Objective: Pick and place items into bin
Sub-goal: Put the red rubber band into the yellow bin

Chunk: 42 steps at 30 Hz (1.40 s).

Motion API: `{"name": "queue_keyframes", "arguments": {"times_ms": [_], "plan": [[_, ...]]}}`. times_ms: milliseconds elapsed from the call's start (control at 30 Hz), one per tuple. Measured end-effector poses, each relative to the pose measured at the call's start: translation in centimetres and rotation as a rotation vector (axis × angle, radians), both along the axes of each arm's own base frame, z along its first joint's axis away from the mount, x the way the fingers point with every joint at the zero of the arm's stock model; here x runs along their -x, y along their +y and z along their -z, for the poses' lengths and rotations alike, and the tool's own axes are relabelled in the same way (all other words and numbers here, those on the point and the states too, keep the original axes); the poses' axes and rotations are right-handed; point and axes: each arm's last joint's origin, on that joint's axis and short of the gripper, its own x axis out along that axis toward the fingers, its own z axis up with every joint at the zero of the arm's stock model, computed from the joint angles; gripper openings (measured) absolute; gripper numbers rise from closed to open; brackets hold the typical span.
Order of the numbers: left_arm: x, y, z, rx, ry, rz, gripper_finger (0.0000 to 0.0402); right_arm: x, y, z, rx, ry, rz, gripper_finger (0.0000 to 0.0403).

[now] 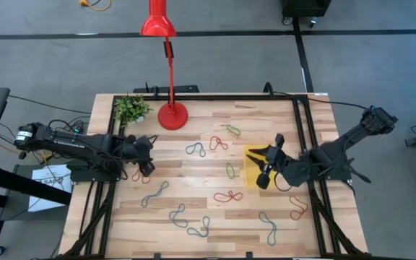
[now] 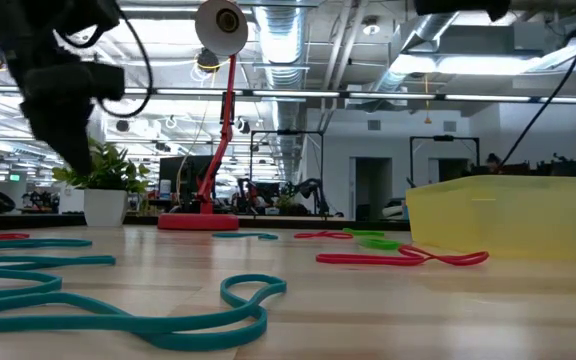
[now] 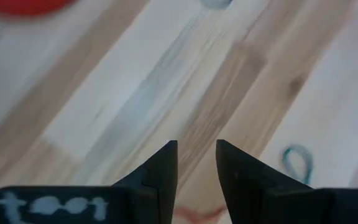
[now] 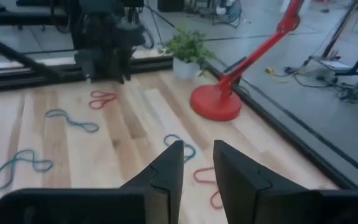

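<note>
Many thin rubber loops, the items, lie flat and scattered on the wooden table: several red ones point(image 1: 227, 196), a blue one point(image 1: 196, 149), two green ones point(image 1: 231, 171), teal ones point(image 1: 193, 227). The yellow bin point(image 1: 252, 167) stands on the table right of centre; it also shows in the low view point(image 2: 508, 215). My right gripper point(image 1: 257, 154) hangs over the bin, open, with nothing between its fingers point(image 4: 197, 152). My left gripper point(image 1: 147, 166) is at the table's left side, tilted down, open and empty point(image 3: 196, 152), just above a red loop point(image 3: 197, 214).
A red lamp's round base point(image 1: 172, 115) and a small potted plant point(image 1: 131, 108) stand at the far left of the table. Black frame rails point(image 1: 305, 130) run along the table's edges. Bare wood shows between the loops in the middle.
</note>
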Motion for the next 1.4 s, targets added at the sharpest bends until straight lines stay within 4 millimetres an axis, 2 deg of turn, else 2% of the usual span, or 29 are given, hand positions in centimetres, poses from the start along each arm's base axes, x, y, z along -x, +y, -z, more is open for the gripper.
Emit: {"name": "queue_keyframes", "arguments": {"times_ms": [267,467,633,800,1267,1400], "plan": [[1.0,-1.0,0.7,0.044,0.107,-0.127,0.01,-0.2,-0.3,-0.7,0.128,0.044,-0.028,0.0081],[1.0,-2.1,1.3,0.087,0.137,-0.19,0.01,0.2,-0.9,-1.7,0.151,-0.005,0.016,0.0081],[1.2,-2.8,3.2,0.104,0.24,-0.248,0.01,0.5,-1.3,-2.4,0.131,-0.041,0.029,0.0081],[0.8,-3.6,4.6,0.068,0.309,-0.281,0.01,0.2,-2.0,-2.5,0.155,-0.034,0.052,0.0081],[-0.3,-4.0,7.5,-0.034,0.488,-0.332,0.0098,-0.7,-4.4,-2.7,0.188,-0.026,0.15,0.0081],[-0.5,-4.2,7.7,-0.025,0.493,-0.309,0.0074,-0.8,-4.8,-2.7,0.188,-0.024,0.168,0.0081]]}}
